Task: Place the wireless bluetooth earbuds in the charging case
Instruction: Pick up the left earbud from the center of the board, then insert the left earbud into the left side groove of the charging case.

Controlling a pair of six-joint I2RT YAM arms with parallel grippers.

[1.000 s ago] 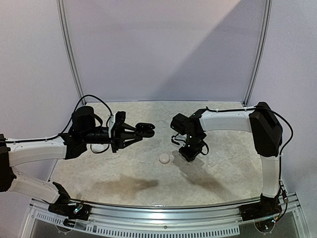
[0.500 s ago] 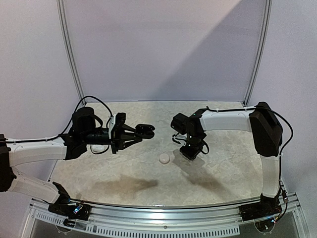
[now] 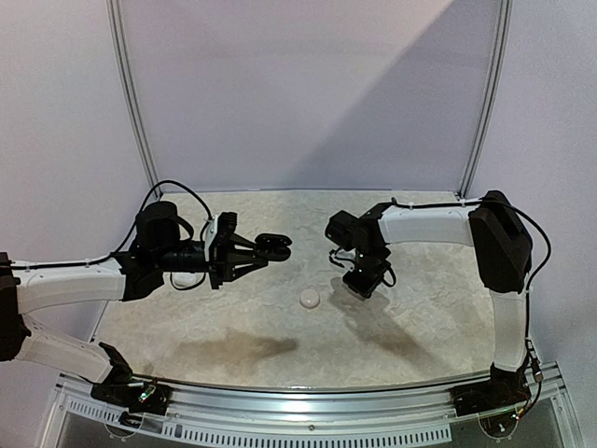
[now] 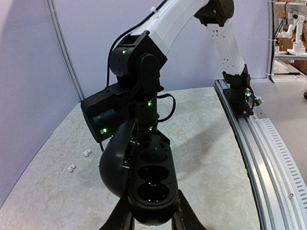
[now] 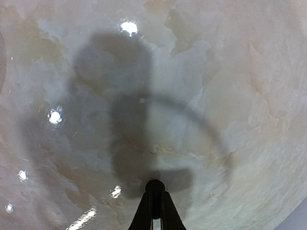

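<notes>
My left gripper (image 3: 269, 248) is shut on an open black charging case (image 3: 275, 245) and holds it above the table at mid-left. In the left wrist view the case (image 4: 152, 191) sits between my fingers with its lid (image 4: 115, 163) swung open to the left. A black earbud (image 4: 154, 143) appears to sit in the far well, and the near well looks empty. My right gripper (image 3: 362, 285) hangs over the table right of centre. In the right wrist view it (image 5: 155, 191) is shut on a small black earbud (image 5: 155, 185).
A white pebble-like case (image 3: 309, 299) lies closed mid-table, between the two grippers. Another white case (image 3: 187, 278) lies under my left arm. Two pairs of small white spots show on the table at the left of the left wrist view.
My right gripper has drifted slightly right and away from the white case. The left arm and the black case have hardly moved.
</notes>
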